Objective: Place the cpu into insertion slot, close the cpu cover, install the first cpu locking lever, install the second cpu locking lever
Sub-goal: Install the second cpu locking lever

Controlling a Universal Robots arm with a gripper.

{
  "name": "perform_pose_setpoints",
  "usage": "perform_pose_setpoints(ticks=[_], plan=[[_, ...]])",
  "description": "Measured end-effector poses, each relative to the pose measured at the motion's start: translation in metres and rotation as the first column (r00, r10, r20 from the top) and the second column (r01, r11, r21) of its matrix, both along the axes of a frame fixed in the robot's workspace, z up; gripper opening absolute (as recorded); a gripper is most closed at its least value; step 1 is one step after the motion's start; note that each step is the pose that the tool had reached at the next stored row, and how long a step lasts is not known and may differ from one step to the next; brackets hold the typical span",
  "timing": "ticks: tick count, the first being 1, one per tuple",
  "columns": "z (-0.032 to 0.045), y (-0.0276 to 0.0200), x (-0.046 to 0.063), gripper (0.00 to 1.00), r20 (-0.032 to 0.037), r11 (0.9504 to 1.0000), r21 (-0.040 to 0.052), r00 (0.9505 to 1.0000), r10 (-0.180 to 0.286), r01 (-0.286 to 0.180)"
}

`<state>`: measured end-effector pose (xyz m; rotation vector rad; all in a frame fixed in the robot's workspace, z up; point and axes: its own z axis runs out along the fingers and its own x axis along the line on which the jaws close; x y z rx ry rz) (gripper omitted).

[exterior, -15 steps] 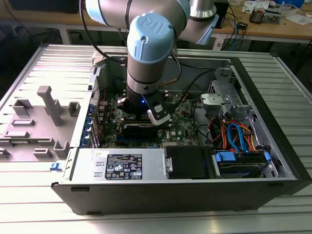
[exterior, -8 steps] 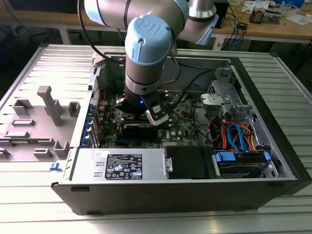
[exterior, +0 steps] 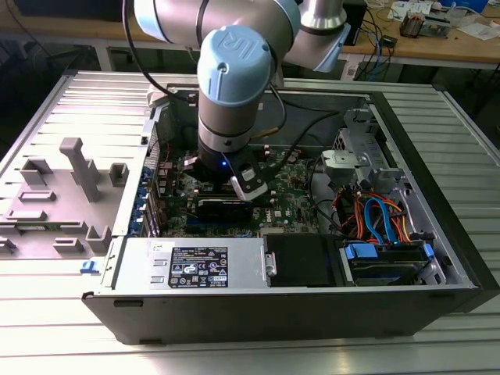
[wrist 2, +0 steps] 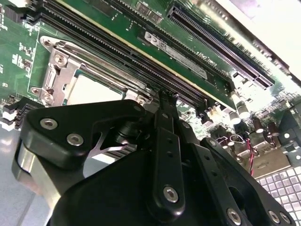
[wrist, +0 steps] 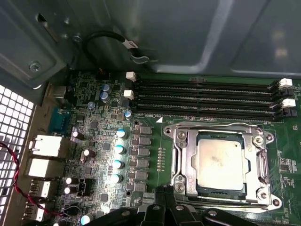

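The cpu (wrist: 220, 162), a dull silver square, lies in the insertion slot (wrist: 221, 191) on the green board. The cpu cover (wrist: 181, 160) is a silver frame lying flat around the chip. Thin lever rods (wrist: 216, 125) run along two opposite sides of the socket. In the second wrist view the cpu (wrist 2: 91, 89) and cpu cover (wrist 2: 51, 80) show just past the black fingers. My gripper (wrist: 163, 189) is shut on nothing, its tip beside the socket's edge and close to the board. In the exterior view the gripper (exterior: 238, 195) reaches down into the open computer case.
Long black memory slots (wrist: 207, 94) lie beside the socket. Capacitors (wrist: 120, 150) and rear ports (wrist: 44, 146) stand on the other side. The case holds a power supply (exterior: 195, 266) and a drive bay with cables (exterior: 375, 219). A grey fixture tray (exterior: 70, 187) sits at the exterior view's left.
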<state>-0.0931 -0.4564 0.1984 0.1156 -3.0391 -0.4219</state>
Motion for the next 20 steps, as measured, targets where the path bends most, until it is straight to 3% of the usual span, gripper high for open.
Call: perform_pose_setpoints(ticks=[9,14,15,16,17,18,20], plan=[[-0.0021,0.0024,-0.003,0.11,0.0000,1.0000,0.0004,1.0000,0.000,0.000],[-0.0022,0.0025,-0.003,0.11,0.0001,1.0000,-0.0088,1.0000,0.000,0.000],[-0.0023,0.0026,-0.003,0.11,0.0002,0.9997,-0.0235,1.0000,0.000,0.000],[0.0002,0.0025,-0.003,0.11,0.0003,0.9995,-0.0304,1.0000,0.000,0.000],[0.0052,0.0024,-0.003,0.11,0.0000,0.9995,-0.0307,1.0000,0.000,0.000],[0.0156,0.0025,-0.003,0.11,0.0000,0.9995,-0.0308,1.0000,0.000,0.000],[0.0200,0.0025,-0.003,0.11,0.0000,0.9995,-0.0307,1.0000,0.000,0.000]])
